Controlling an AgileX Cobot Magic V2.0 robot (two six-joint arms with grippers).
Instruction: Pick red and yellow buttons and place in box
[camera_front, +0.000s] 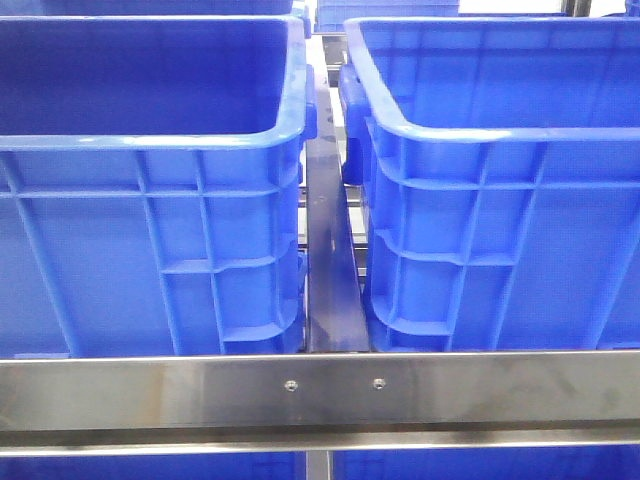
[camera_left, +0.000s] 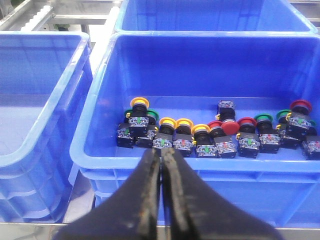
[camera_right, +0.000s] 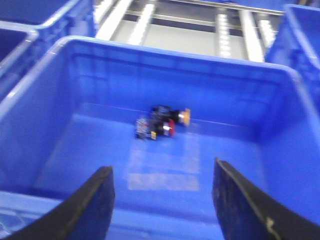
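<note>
In the left wrist view a blue crate (camera_left: 95, 155) holds a row of several push buttons with yellow (camera_left: 201, 131), red (camera_left: 230, 127) and green (camera_left: 263, 118) caps on black blocks. My left gripper (camera_left: 161, 156) is shut and empty, outside the crate's near rim. In the right wrist view another blue crate (camera_right: 55, 55) holds a yellow-capped button (camera_right: 184, 116) and a red-capped button (camera_right: 170, 128) lying together on its floor. My right gripper (camera_right: 162, 175) is open and empty above the near part of that crate. No gripper shows in the front view.
The front view shows two tall blue crates (camera_front: 150, 150) (camera_front: 500, 140) side by side behind a steel rail (camera_front: 320, 390), with a metal bar (camera_front: 330, 250) between them. More blue crates (camera_left: 30, 100) and roller tracks (camera_right: 220, 30) lie around.
</note>
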